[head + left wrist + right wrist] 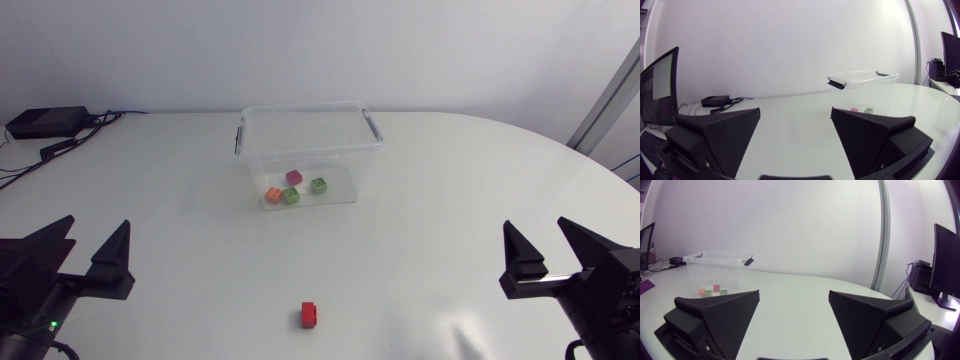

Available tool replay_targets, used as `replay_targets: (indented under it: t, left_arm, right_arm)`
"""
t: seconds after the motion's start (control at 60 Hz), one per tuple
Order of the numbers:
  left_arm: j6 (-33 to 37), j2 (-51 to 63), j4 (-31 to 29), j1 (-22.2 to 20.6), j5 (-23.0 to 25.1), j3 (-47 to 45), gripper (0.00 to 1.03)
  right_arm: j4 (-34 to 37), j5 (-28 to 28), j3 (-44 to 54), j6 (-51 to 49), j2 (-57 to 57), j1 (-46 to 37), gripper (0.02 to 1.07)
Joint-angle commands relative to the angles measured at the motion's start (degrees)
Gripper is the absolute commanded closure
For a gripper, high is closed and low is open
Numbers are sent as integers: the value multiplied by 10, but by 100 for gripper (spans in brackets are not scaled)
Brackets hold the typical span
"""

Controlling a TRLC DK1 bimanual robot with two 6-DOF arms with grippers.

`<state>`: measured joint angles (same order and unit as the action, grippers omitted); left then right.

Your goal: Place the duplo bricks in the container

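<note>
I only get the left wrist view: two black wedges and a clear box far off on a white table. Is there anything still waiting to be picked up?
Observer: Yes. The head view shows one red brick lying alone on the table, well short of the container, toward the arms' side.
Operator: How many are inside the box? I only make out a pink speck and a green one.
Observer: Four: an orange brick, a green brick beside it, a second green brick and a magenta brick.
Operator: And the other arm?
Observer: The right gripper is open and holds nothing, over the table's right side.
</note>
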<state>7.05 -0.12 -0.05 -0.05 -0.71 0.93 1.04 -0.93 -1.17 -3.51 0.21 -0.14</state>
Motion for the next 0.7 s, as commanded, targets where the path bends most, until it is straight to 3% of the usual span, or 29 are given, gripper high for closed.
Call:
replay_targets:
  t: [0.0,0.183,0.4,0.483,0.55,0.6,0.683]
  left_arm:
    - [17,-7,9,3,-4,-5,4]
    - [22,10,-23,2,-4,46,4]
    - [34,155,-104,-35,-4,159,4]
    - [56,227,-153,-71,-3,210,4]
    - [110,300,-219,-129,4,256,4]
    - [124,339,-246,-166,26,274,4]
    - [135,376,-255,-188,28,277,4]
  right_arm:
    - [-3,-4,12,-12,-5,-4,7]
    - [-3,-4,12,-12,-5,-4,7]
    - [-3,-4,12,-12,-5,-4,7]
    - [-3,-4,12,-12,-5,-4,7]
    - [-4,-4,12,-12,-5,-4,7]
    - [-3,-4,12,-12,-5,-4,7]
    - [-4,-4,12,-12,-5,-4,7]
